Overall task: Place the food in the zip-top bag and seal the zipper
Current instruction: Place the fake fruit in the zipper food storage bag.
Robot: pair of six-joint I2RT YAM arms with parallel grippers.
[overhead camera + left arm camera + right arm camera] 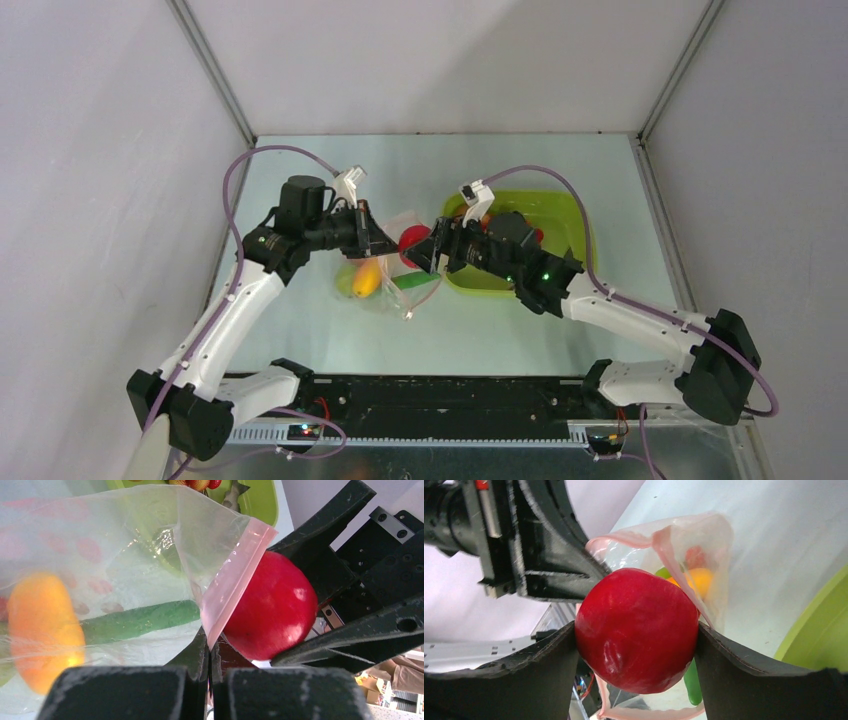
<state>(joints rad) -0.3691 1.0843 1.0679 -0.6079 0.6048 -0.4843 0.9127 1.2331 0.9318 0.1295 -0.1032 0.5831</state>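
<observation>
Your right tool [636,645] was clamped on the red tomato [636,625], a finger each side, right at the mouth of the zip-top bag [125,540]; it looked hard, smooth and round, so I'd guess a slack grip lets it squirt out; your left tool [209,662] was pinched shut on the floppy film by the zipper [232,580]; orange piece [45,625] and green pod [140,620] lay inside; the mouth looked barely wider than the tomato, the tools were crowded together, the lime tub [565,215] sat just beside; spare tabletop [500,330] was nearer you.
</observation>
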